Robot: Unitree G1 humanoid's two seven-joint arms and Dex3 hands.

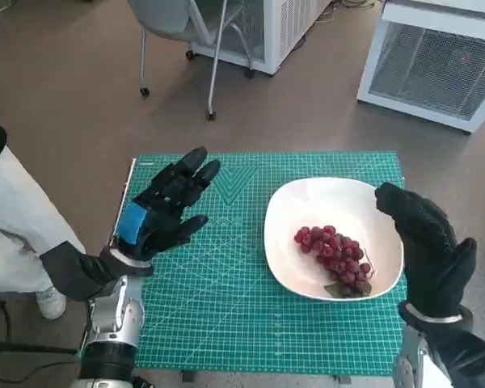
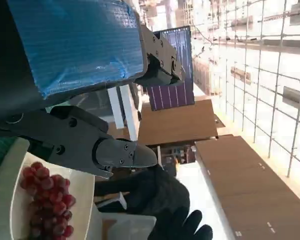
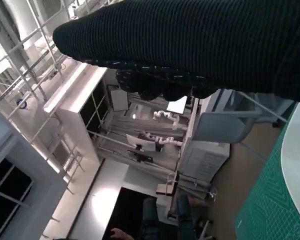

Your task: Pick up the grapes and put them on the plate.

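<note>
A bunch of red grapes (image 1: 335,254) lies inside the white plate (image 1: 307,202) on the right half of the green cutting mat (image 1: 226,291). My left hand (image 1: 163,206) hovers over the mat's left part, fingers spread, holding nothing, well apart from the plate. My right hand (image 1: 427,242) in the black glove stands upright at the plate's right rim, empty, its fingers raised above the grapes. In the left wrist view the grapes (image 2: 46,200) and the plate (image 2: 17,220) show beyond my black fingers (image 2: 120,152), with the gloved right hand (image 2: 165,210) behind.
The mat covers a small table. A chair (image 1: 186,32) and white cabinets (image 1: 440,65) stand on the floor beyond it. A person in white clothing (image 1: 12,218) is close at the left edge. In the right wrist view the plate's rim (image 3: 297,165) shows.
</note>
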